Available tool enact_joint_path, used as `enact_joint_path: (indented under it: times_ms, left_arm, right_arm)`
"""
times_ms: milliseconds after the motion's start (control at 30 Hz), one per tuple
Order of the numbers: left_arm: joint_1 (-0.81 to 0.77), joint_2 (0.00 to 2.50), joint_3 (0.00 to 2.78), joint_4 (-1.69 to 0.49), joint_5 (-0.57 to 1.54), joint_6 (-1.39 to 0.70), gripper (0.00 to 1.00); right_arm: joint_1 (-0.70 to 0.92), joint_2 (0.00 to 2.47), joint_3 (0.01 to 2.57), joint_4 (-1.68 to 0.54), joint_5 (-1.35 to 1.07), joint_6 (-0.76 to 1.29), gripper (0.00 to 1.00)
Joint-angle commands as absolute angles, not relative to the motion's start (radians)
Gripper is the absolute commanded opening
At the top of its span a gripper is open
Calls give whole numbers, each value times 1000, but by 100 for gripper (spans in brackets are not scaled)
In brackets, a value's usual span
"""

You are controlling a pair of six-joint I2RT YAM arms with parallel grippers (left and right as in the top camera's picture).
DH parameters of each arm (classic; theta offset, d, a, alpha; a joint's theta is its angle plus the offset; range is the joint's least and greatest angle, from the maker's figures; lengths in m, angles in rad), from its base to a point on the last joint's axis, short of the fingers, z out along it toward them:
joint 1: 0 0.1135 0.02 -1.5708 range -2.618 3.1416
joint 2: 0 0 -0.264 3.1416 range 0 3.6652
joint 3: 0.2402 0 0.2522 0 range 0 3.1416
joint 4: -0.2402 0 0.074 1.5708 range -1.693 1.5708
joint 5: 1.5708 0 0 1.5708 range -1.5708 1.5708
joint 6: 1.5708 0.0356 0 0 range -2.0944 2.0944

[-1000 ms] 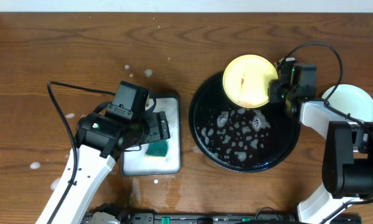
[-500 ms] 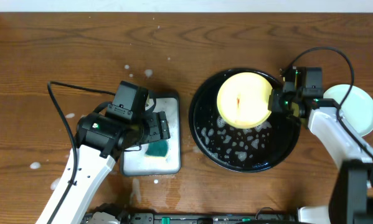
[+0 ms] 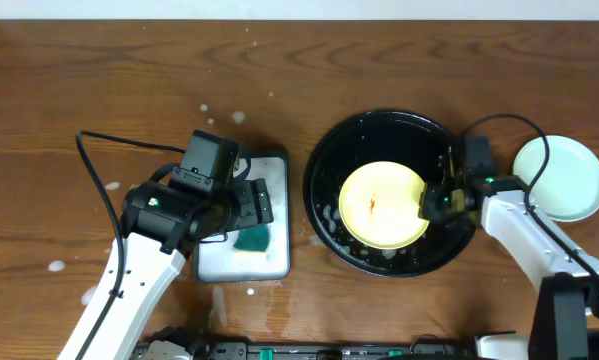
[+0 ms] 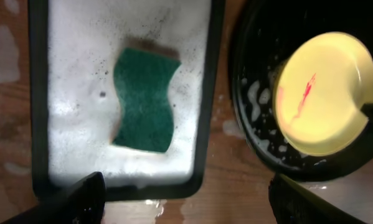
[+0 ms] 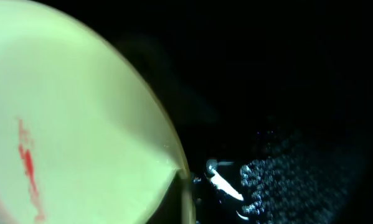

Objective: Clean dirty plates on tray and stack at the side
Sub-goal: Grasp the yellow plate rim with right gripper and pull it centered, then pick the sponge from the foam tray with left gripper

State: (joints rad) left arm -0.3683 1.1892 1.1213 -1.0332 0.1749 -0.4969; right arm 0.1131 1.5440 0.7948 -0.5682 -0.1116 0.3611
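Overhead view: the left gripper [image 3: 251,208] hovers over the white tray [image 3: 271,266], jaws spread wide with nothing between them. The left wrist view agrees, with its fingers far apart at the lower corners. The sponge [image 4: 144,101] lies flat in foam below the open jaws, untouched. To the right of those jaws sits the black tray [image 3: 379,128], wet and flecked with suds. The yellow plate [image 3: 382,205] lies low over its middle, with the red smear [image 3: 373,203] facing up at its centre. The right gripper [image 3: 437,200] is at the plate's right rim. Its jaws look closed down on that rim, though the right wrist view shows only the plate edge running into them. One turquoise plate [image 3: 559,178] rests on the table behind this gripper, outside the black tray. Judgement: the plate is presented for washing and scrubbing has not begun. The next move calls for the left jaws to drop, close on the sponge and carry it to the smear, while the right jaws hold the rim steady.
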Motion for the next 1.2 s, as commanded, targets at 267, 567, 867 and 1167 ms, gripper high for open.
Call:
enact_joint_path:
  times_ms: [267,567,867,1167]
  left_arm:
    - [-365,1235,1009,-939,7,-493,84]
    - [-365,1452,833,-659,11,-494,68]
    - [-365,1673,831,-548,65,-470,7]
    - [-355,1526,929,-741,67,-438,59]
  right_arm:
    - [122,1289,873,-644,-330,142,36]
    - [122,1137,873,-757,-349,133,30]
    - [123,1165,872,-786,-349,145,26]
    - [124,1165,872,-786,-349,145,24]
